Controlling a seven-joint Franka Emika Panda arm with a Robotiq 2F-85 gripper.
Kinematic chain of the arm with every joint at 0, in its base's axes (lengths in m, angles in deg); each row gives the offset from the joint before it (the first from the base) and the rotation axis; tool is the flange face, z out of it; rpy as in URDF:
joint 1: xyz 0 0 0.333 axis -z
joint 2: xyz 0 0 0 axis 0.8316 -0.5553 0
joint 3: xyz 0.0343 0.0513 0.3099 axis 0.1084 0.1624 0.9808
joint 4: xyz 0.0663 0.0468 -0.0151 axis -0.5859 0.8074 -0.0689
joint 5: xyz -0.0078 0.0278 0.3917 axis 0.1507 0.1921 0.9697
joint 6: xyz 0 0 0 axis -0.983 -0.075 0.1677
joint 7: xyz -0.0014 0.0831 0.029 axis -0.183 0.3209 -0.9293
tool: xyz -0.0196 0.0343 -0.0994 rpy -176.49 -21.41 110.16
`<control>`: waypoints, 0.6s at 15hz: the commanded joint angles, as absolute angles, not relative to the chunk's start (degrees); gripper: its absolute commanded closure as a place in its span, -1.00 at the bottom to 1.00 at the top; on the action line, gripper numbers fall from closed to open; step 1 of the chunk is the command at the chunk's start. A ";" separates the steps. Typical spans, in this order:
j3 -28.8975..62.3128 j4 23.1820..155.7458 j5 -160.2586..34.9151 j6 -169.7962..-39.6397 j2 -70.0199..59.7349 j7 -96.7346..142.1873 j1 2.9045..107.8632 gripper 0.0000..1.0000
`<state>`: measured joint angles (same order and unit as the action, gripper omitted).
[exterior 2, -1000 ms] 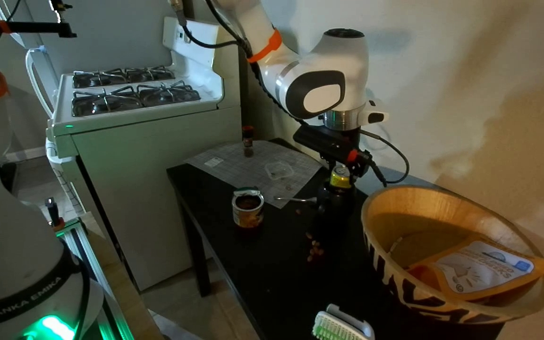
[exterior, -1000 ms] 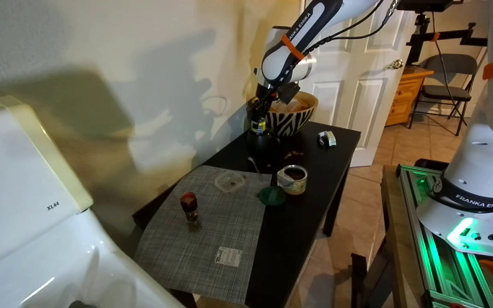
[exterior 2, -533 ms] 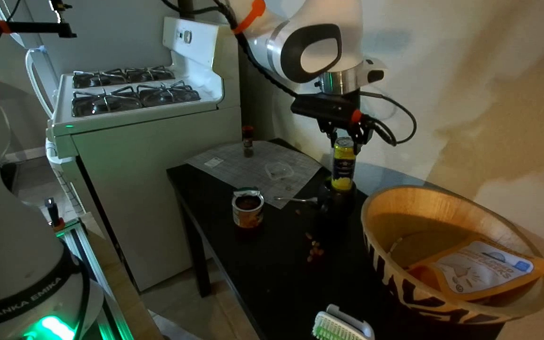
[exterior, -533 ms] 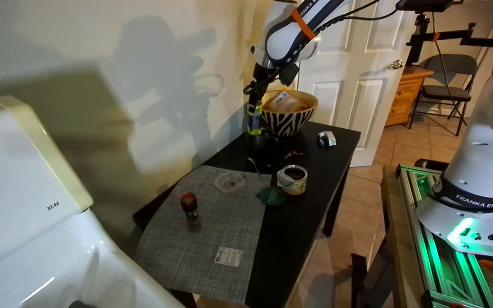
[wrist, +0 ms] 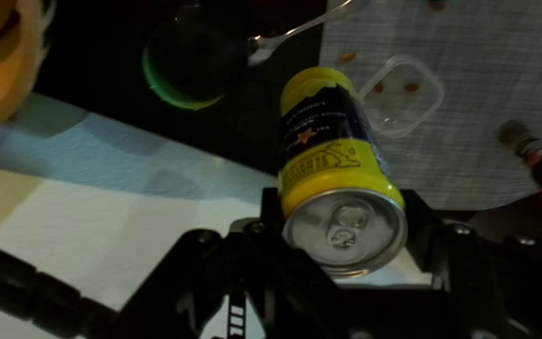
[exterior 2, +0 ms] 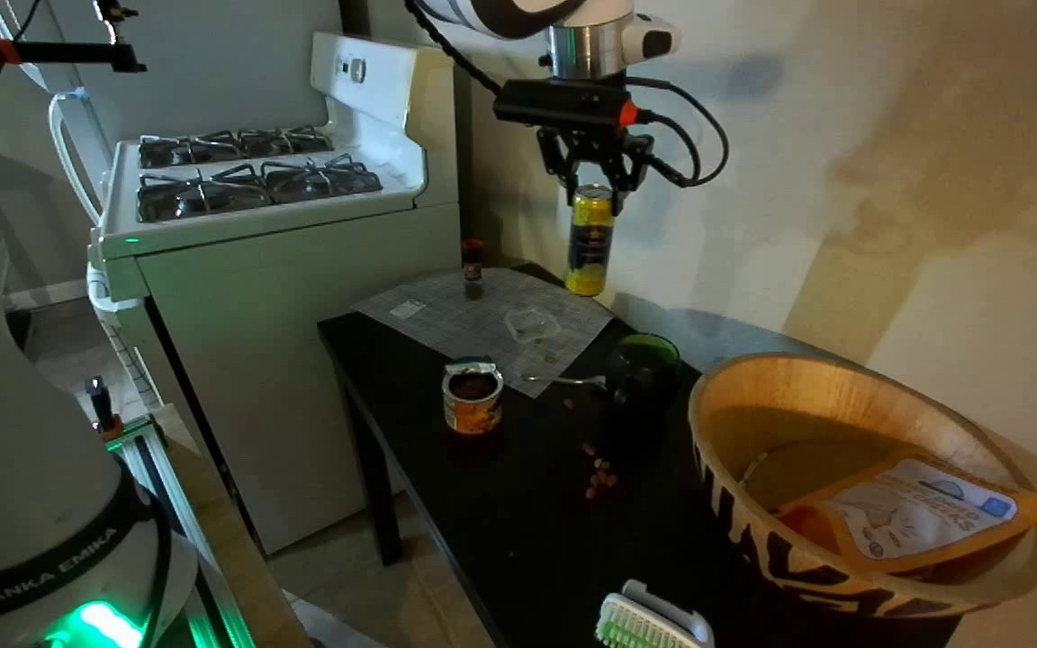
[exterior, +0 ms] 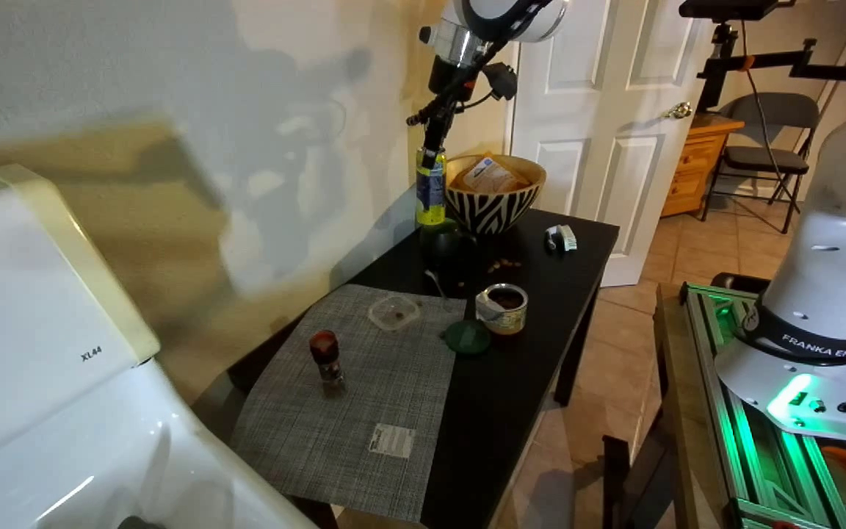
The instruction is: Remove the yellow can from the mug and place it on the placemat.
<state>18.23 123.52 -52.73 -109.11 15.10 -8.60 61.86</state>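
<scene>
Yellow can (wrist: 332, 160), its dark label (wrist: 320, 115) showing a red star (wrist: 305, 136) and blurred lettering; my base (exterior 2: 41, 522) reads FRANKA EMIKA. My gripper (exterior 2: 593, 201), clamped on the can's upper end and pointing downward, holds it nearly upright, higher than the mug (exterior 2: 643, 385) and off toward its placemat (exterior 2: 460, 319) side.

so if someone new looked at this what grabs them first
Likely the yellow can, held in mid-air by the gripper and clear of the dark mug. Next comes the large zebra-striped bowl on the black table, with an orange pouch inside. Then the bright green light on the robot's base, seen in both exterior views.
</scene>
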 commanded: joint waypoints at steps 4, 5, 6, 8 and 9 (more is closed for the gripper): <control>18.51 134.88 -43.75 -101.67 19.47 -23.03 55.82 0.24; 18.86 136.94 -42.51 -103.16 19.70 -26.22 54.90 0.24; 19.32 138.90 -41.04 -105.16 19.72 -29.76 53.95 0.24; 20.22 141.87 -37.55 -109.27 19.68 -36.02 52.12 0.24; 20.66 143.20 -34.59 -111.53 19.63 -39.52 50.98 0.24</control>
<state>19.76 137.99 -40.81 -106.02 16.82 -30.96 53.58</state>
